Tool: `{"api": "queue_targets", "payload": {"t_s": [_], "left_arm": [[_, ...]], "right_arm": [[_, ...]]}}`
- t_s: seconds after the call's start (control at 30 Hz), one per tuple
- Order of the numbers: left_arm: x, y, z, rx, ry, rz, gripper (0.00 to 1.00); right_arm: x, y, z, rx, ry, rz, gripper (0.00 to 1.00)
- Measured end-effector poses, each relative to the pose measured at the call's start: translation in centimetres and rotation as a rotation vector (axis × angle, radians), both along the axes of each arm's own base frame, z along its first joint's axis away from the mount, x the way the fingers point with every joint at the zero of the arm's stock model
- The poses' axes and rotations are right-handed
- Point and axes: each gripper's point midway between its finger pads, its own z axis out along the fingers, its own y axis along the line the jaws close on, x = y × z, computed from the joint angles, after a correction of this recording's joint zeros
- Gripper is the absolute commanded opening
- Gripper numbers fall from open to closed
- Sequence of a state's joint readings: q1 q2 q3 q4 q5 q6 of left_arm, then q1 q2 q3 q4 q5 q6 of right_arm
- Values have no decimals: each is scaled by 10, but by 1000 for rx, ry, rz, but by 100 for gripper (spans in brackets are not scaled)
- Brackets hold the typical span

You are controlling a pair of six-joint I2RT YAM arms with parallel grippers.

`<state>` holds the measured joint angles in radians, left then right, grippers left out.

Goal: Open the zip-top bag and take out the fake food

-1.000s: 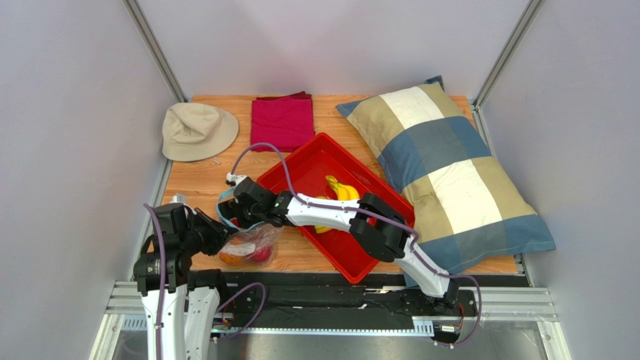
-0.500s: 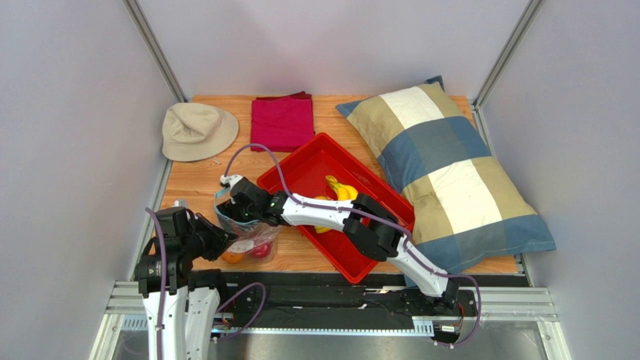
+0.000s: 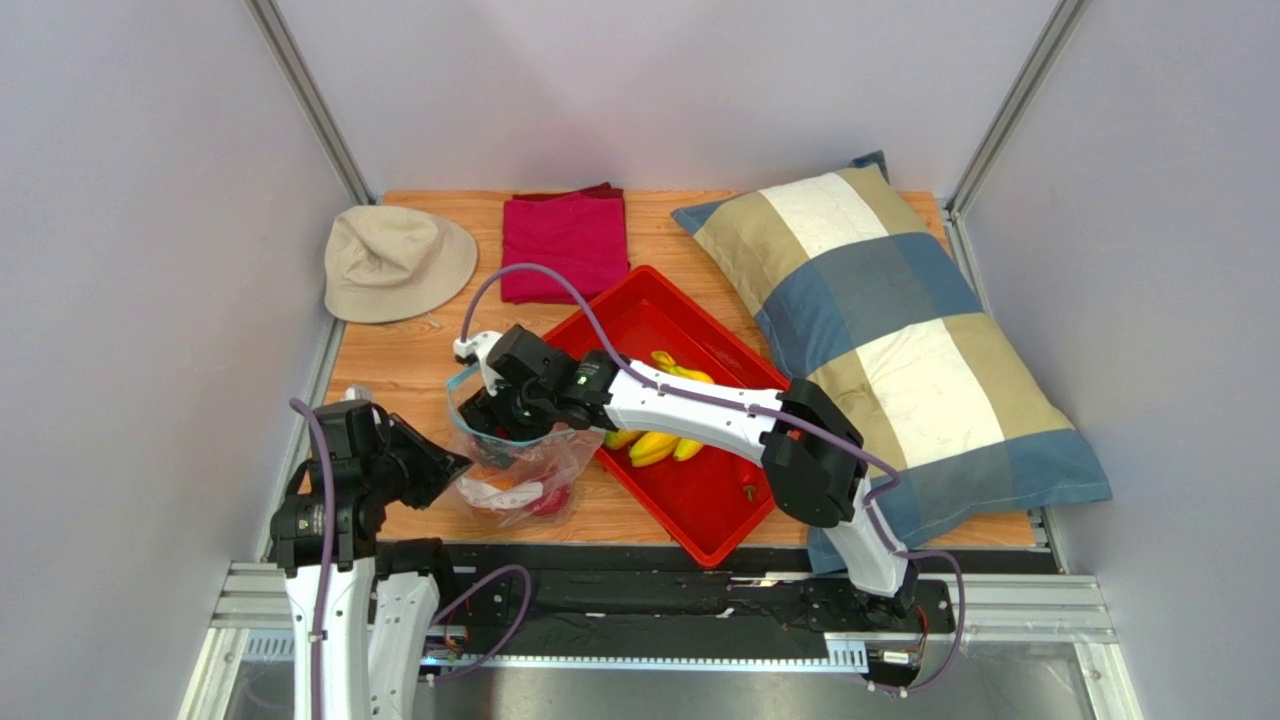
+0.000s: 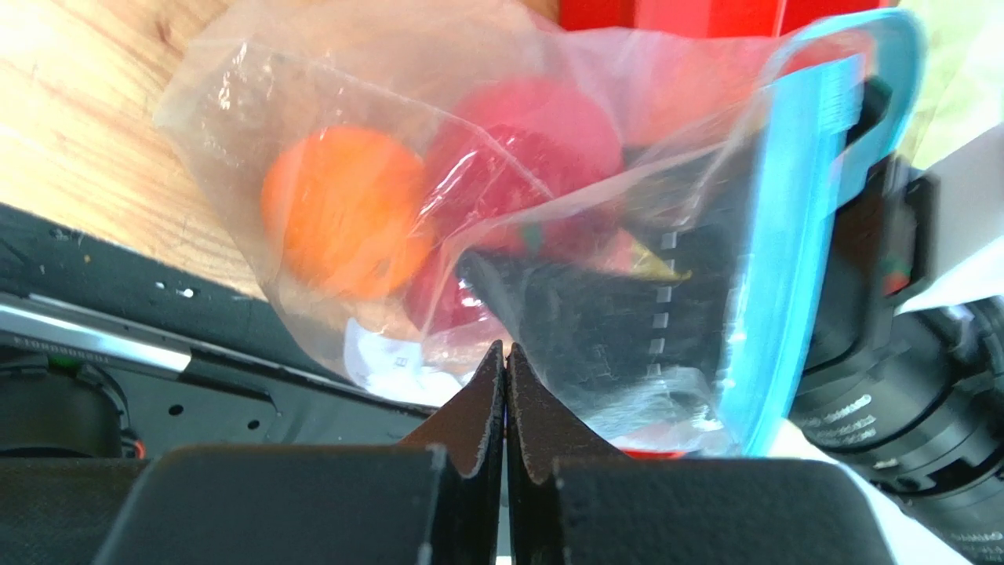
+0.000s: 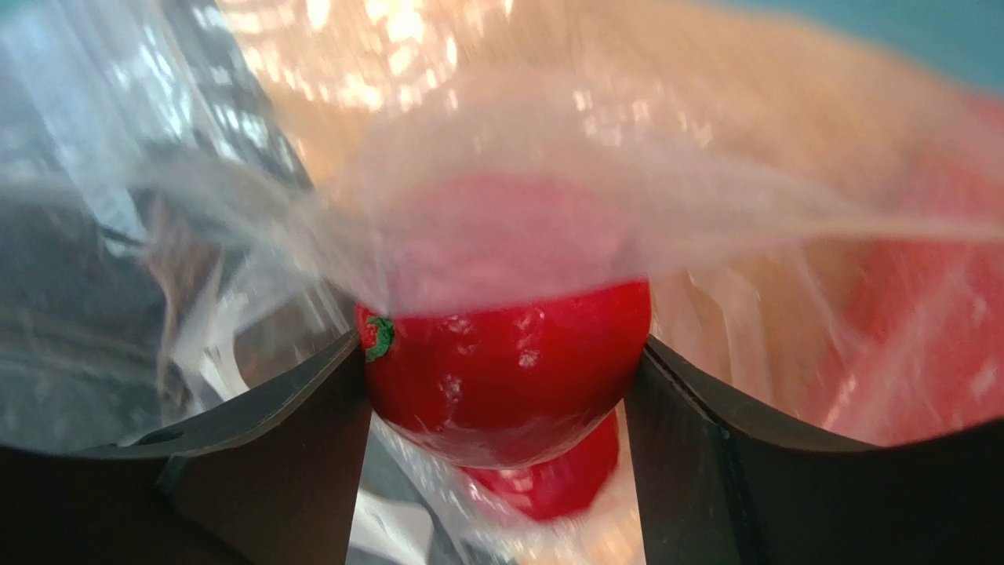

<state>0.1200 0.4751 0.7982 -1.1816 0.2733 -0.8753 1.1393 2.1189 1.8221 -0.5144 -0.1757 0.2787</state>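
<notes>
The clear zip-top bag [image 3: 523, 468] lies at the table's near left, its blue zip strip [image 3: 469, 416] gaping open. My left gripper [image 3: 436, 473] is shut, holding nothing, just left of the bag. My right gripper [image 3: 508, 432] reaches down through the mouth. Inside, its fingers press both sides of a red apple [image 5: 507, 365], with the right gripper [image 5: 501, 394] held partly open by it. In the left wrist view an orange [image 4: 342, 212] and the apple [image 4: 530, 153] show through the plastic. Yellow bananas [image 3: 661, 444] lie in the red tray [image 3: 721, 522].
A beige hat [image 3: 394, 258] and a folded red cloth [image 3: 564, 243] lie at the back left. A large checked pillow [image 3: 902, 338] fills the right side, against the tray. The black base rail runs just below the bag.
My right gripper has risen inside the bag and its jaws have closed in on the apple. The bag's mouth has risen and shifted slightly right. The left gripper has stayed shut.
</notes>
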Motion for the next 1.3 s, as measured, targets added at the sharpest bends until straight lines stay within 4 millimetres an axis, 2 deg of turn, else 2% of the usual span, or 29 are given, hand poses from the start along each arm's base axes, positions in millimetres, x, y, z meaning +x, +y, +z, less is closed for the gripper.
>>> {"api": "queue_targets", "payload": {"t_s": [0.2, 0.3, 0.33, 0.4, 0.43, 0.47, 0.5, 0.67, 0.83, 1.1, 1.27, 1.3], "left_arm": [[10, -2, 20, 4, -74, -26, 0], [11, -6, 32, -7, -112, -56, 19], [11, -8, 34, -10, -119, -68, 33], [9, -12, 37, -23, -129, -90, 42], [9, -14, 38, -32, -133, -100, 58], [8, -16, 39, -38, -136, -109, 62], [8, -18, 41, -51, -146, -115, 75], [17, -34, 58, -137, -201, -175, 87], [31, -39, 68, -172, -187, -218, 87], [43, -38, 64, -181, -152, -220, 61], [47, -43, 60, -210, -158, -243, 59], [47, -43, 60, -214, -160, -246, 56]], "right_arm": [[-2, -33, -14, -135, 10, 13, 0], [2, -50, -18, -187, 38, 0, 0], [4, -54, -17, -193, 46, -5, 0], [5, -60, -11, -191, 63, -7, 0], [6, -62, -7, -185, 71, -8, 0], [6, -63, -2, -174, 80, -9, 0], [6, -63, 5, -161, 89, -10, 0], [1, -56, 31, -103, 123, -6, 0], [-1, -55, 40, -92, 154, -27, 0], [-3, -58, 39, -98, 218, -73, 0], [-8, -60, 39, -104, 249, -89, 0], [-8, -61, 39, -107, 255, -94, 0]]}}
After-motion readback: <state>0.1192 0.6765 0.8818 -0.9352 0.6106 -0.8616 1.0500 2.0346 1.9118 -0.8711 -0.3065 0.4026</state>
